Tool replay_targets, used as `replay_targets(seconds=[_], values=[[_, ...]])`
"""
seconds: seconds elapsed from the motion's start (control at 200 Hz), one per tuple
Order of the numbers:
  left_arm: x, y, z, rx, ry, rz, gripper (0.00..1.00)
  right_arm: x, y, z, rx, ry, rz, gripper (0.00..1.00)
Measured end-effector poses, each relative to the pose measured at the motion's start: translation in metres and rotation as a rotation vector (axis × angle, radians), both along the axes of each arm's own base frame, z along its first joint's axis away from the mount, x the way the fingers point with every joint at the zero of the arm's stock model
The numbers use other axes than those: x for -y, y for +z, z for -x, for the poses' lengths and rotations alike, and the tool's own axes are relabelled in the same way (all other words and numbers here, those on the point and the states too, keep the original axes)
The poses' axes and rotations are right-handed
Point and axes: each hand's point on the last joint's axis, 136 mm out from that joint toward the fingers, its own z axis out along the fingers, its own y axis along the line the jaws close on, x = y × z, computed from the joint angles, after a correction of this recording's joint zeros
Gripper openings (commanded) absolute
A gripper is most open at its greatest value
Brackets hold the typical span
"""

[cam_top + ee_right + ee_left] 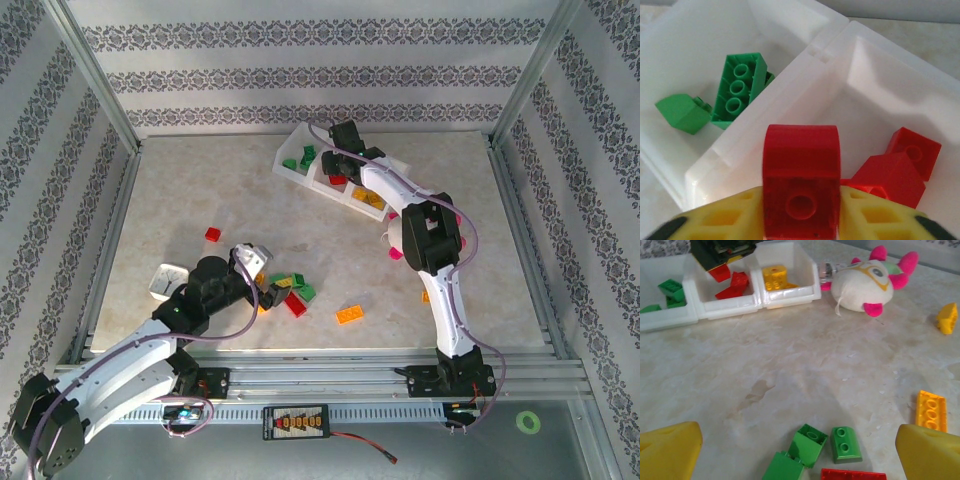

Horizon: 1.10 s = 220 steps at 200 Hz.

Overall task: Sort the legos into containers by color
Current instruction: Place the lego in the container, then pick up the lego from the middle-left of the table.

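While the right gripper (800, 210) pinches a red brick (801, 165) between its jaws above the middle compartment of the tray (790, 85), where red legos (900, 170) lie, the left gripper (800, 449) hangs with jaws spread wide over green legos (810, 442) on the counter (805, 355).

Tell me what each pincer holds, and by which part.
Right pincer: red brick, gripped by its two opposite sides. Left pincer: open, holds nothing.
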Motion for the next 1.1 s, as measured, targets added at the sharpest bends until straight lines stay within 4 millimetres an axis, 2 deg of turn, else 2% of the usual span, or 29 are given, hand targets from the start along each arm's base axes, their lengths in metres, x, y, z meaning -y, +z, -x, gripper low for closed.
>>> replay_targets(seconds=[0.11,0.21,0.315,0.47,0.565,0.665,0.784,0.839,0.889,0.989,1.099], values=[[-0.009,-0.003,-0.012,-0.052,0.102,-0.004,0.99,0.001,0.002,-0.001,0.006,0.003,0.010,0.73],[-0.018,0.001,-0.028,-0.086,0.212,0.001,0.99,0.001,0.008,0.003,0.019,0.015,0.014,0.78],[-0.029,0.001,-0.044,-0.123,0.333,-0.003,0.99,0.004,0.025,0.021,0.028,0.041,0.013,0.83],[-0.054,-0.013,-0.068,-0.209,0.509,-0.053,0.99,-0.003,0.077,0.064,0.101,0.118,-0.010,0.87],[-0.078,-0.023,-0.083,-0.272,0.623,-0.056,0.99,-0.020,0.110,0.099,0.161,0.189,-0.034,0.88],[-0.109,-0.034,-0.099,-0.342,0.755,-0.048,0.99,-0.041,0.129,0.139,0.192,0.273,-0.065,0.90],[-0.138,-0.047,-0.116,-0.437,0.843,-0.049,1.00,-0.066,0.130,0.181,0.186,0.372,-0.074,0.90],[-0.150,-0.052,-0.124,-0.474,0.871,-0.054,0.93,-0.078,0.126,0.196,0.176,0.412,-0.076,0.91],[-0.158,-0.057,-0.131,-0.508,0.890,-0.061,0.91,-0.085,0.121,0.208,0.162,0.441,-0.077,0.91],[-0.171,-0.066,-0.144,-0.569,0.909,-0.097,0.86,-0.092,0.114,0.222,0.136,0.475,-0.083,0.91],[-0.178,-0.073,-0.159,-0.615,0.900,-0.158,0.84,-0.096,0.115,0.227,0.124,0.481,-0.102,0.91]])
